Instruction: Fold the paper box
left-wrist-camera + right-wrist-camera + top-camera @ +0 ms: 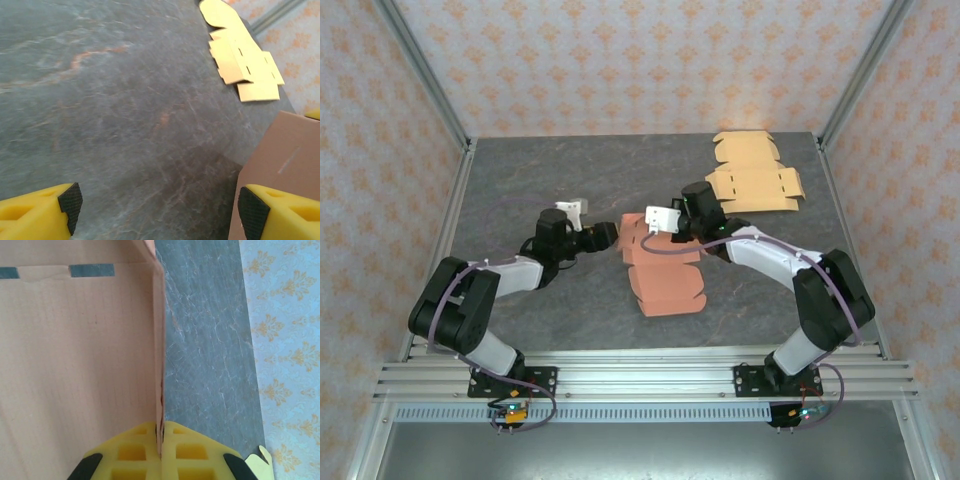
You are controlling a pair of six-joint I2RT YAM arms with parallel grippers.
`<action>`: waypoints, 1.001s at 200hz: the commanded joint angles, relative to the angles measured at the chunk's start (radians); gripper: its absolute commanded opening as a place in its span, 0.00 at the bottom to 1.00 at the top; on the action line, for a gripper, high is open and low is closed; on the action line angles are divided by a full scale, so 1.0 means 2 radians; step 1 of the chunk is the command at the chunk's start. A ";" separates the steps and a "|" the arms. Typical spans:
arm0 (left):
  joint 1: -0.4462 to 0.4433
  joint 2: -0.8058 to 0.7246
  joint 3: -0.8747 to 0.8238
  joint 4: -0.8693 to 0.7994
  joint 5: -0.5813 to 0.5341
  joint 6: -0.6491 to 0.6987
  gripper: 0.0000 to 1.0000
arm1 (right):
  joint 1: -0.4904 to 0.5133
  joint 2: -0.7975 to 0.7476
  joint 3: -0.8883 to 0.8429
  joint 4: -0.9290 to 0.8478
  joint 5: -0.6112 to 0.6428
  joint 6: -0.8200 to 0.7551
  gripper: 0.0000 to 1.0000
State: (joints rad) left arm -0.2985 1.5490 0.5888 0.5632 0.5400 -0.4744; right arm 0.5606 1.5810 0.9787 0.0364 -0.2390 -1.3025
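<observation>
Beneath both arms lay a dark grey marbled tabletop (550, 170), closed in on three sides by pale wallpaper with an orange floral print (620, 60). From the overhead camera I saw the salmon-pink paper box (665, 275) near the middle of the table, partly flat, with its near panels spread towards me and its far end raised between the two arms. A single flat tan cardboard blank (752, 175) sat well apart from it at the far right corner. The right gripper (645, 235) reached in from the right onto the raised end of the box. In its wrist camera the yellow fingers (190, 450) were clenched together on the top edge of an upright pink side wall, with the box floor stretching away to the left of that wall. The left gripper (608, 237) hovered just beside the box's left edge. In its wrist camera the jaws stood wide apart and released, grasping nothing, bare table between them. One black pad (252, 212) sat close against the box's brown-pink corner, though I could not tell whether it touched.
</observation>
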 commanded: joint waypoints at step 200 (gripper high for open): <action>-0.071 0.019 0.031 -0.037 -0.083 0.089 0.83 | 0.041 0.056 -0.135 0.387 0.137 -0.141 0.00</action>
State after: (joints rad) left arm -0.4370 1.5684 0.6212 0.5182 0.4061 -0.3462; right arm 0.6353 1.6344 0.6971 0.7376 -0.0242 -1.5528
